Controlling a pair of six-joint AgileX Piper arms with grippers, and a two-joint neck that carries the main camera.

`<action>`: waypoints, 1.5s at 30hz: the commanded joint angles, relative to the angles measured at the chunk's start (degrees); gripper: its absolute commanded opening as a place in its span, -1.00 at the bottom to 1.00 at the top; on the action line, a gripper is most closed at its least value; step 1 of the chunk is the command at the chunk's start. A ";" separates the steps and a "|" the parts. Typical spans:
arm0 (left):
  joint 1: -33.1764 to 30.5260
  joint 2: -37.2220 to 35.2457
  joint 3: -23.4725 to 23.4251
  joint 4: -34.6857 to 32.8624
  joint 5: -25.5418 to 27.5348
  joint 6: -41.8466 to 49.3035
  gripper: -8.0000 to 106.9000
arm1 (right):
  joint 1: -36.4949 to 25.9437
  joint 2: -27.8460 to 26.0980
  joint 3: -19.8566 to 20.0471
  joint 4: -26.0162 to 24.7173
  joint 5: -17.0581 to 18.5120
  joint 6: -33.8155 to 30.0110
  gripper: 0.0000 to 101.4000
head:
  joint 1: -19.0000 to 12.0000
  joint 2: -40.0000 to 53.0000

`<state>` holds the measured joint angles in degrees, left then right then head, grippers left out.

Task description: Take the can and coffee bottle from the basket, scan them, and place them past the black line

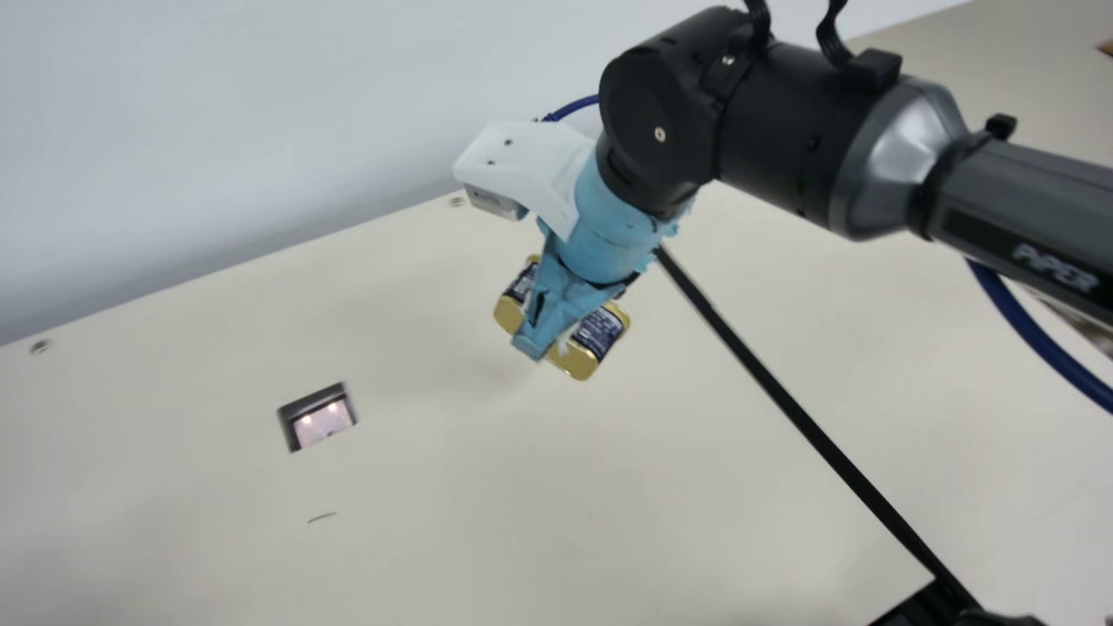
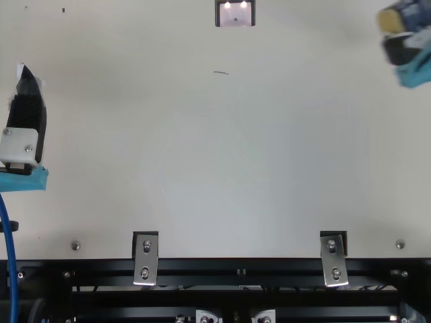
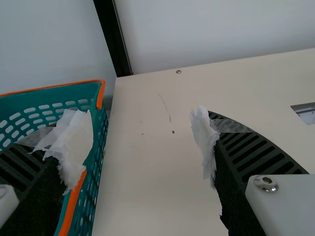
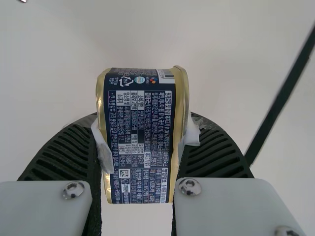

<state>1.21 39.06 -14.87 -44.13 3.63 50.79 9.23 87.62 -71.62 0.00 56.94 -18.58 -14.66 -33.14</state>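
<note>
My right gripper (image 1: 537,335) is shut on the can (image 1: 598,336), above the table between the scanner window (image 1: 323,421) and the black line (image 1: 783,396). In the right wrist view the gripper (image 4: 144,135) pinches the can (image 4: 142,142) by its gold rims, its dark printed side facing the camera. The top view has the can (image 2: 417,13) at its upper right corner. At the left edge there stands my left gripper (image 2: 27,101). The left wrist view shows that gripper (image 3: 140,140) open, with the teal basket (image 3: 101,132) beside and beneath one finger.
A wall (image 1: 217,130) rises behind the table's far edge. The scanner window (image 2: 236,15) is set into the tabletop (image 2: 222,155). Metal brackets (image 2: 145,259) sit on the near edge. A blue cable (image 1: 1035,335) hangs by my right arm.
</note>
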 commanded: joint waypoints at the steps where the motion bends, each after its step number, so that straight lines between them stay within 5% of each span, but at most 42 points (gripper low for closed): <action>1: 0.00 0.00 0.00 0.00 0.00 0.00 0.71 | -7.47 -1.57 1.34 1.31 -0.02 -0.71 -1.00 | -1.72 -3.23; 8: 0.00 0.00 0.00 0.00 0.00 0.00 0.71 | -21.50 -4.51 4.35 2.17 0.53 -3.16 -1.00 | -2.22 -7.96; 20: 0.00 0.00 0.00 0.00 0.00 0.00 0.71 | -39.68 -3.96 9.23 -2.28 -4.52 -4.47 -1.00 | -2.22 -7.96; 38: 0.00 0.00 0.00 0.00 0.00 0.00 0.71 | -52.35 -1.99 19.08 -6.77 -12.21 -7.53 -1.00 | -2.22 -7.96; 39: 0.00 0.00 0.00 0.00 0.00 0.00 0.71 | -52.70 -2.00 19.46 -6.71 -12.56 -7.79 -0.22 | -2.22 -7.96; 40: 0.00 0.00 0.00 0.00 0.00 0.00 0.71 | -53.06 -2.04 19.83 -6.64 -12.95 -7.98 1.00 | -2.22 -7.96; 45: 0.00 0.00 0.00 0.00 0.00 0.00 0.71 | -54.09 -3.43 21.02 -6.69 -15.87 -8.44 1.00 | -2.22 -7.96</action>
<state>1.21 39.06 -14.87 -44.13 3.63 50.79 -44.86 84.63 -50.59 -6.73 41.88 -27.04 -15.54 -39.88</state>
